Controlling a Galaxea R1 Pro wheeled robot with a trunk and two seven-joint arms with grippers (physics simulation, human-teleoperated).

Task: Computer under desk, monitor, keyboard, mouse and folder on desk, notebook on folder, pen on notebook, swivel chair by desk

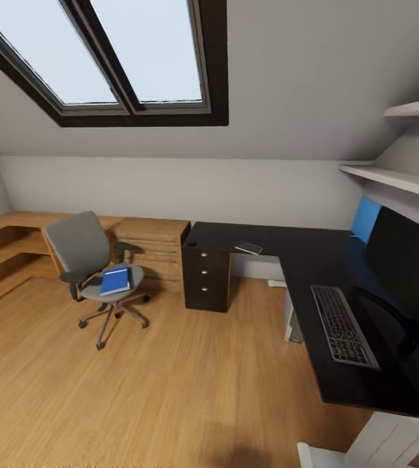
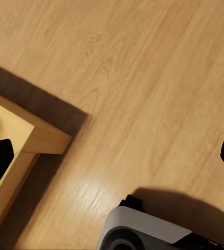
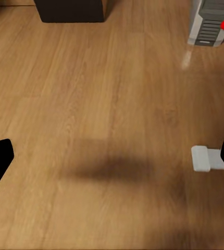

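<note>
The swivel chair (image 1: pixel 84 260) stands on the wood floor at left, apart from the desk (image 1: pixel 300 260). The blue folder (image 1: pixel 114 281) lies on its seat. On the black desk at right the keyboard (image 1: pixel 342 325) lies in front of the monitor (image 1: pixel 407 273). A small flat grey thing (image 1: pixel 249 247) rests on the desk's far wing; I cannot tell whether it is the notebook or the mouse. The pen is too small to make out. The computer (image 3: pixel 211 22) stands on the floor. My left gripper (image 2: pixel 112 161) and right gripper (image 3: pixel 112 159) hang open over the floor, holding nothing.
A black three-drawer cabinet (image 1: pixel 206 279) stands under the desk's left end, beside a wooden drawer chest (image 1: pixel 151 250). A low wooden bench corner (image 2: pixel 28 135) lies near my grey base (image 2: pixel 143 229). A white desk foot (image 3: pixel 208 159) sits on the floor. Shelves (image 1: pixel 397 179) hang at right.
</note>
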